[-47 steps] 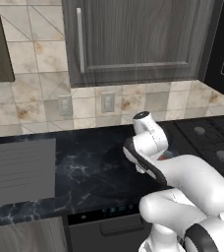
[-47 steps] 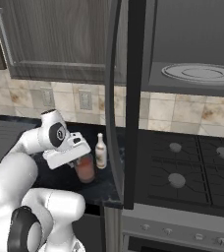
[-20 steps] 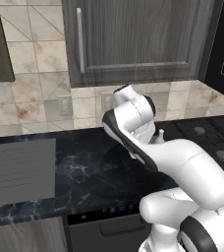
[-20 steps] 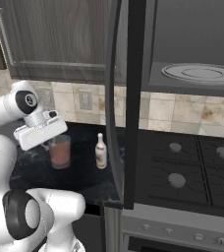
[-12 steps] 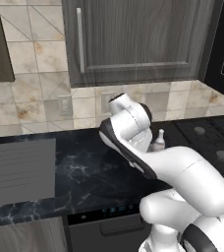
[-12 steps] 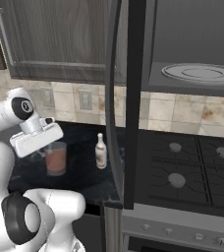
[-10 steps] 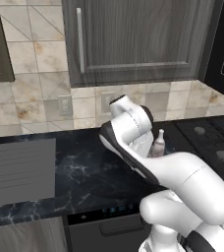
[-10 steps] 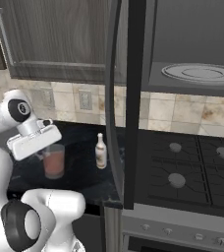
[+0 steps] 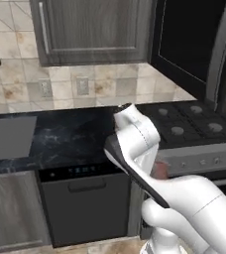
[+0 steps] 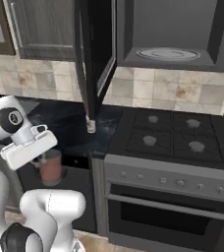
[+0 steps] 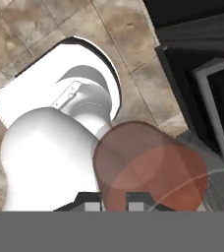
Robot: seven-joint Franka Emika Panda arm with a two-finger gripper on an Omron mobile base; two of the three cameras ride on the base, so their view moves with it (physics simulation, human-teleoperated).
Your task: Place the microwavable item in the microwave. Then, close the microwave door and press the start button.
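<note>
Base pulled back, tumbler [image 10: 50, 167] pinched beneath gripper [image 10: 45, 158], off counter.

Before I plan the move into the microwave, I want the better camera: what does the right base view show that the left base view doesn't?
The right base view gives the microwave's grey interior with its glass turntable, the slim white bottle on the counter, and the oven front. The left base view gives the broad face of the microwave door, the wall outlets and the dishwasher. Both share the stove burners, the white arm and the glass tumbler with reddish contents.
</note>
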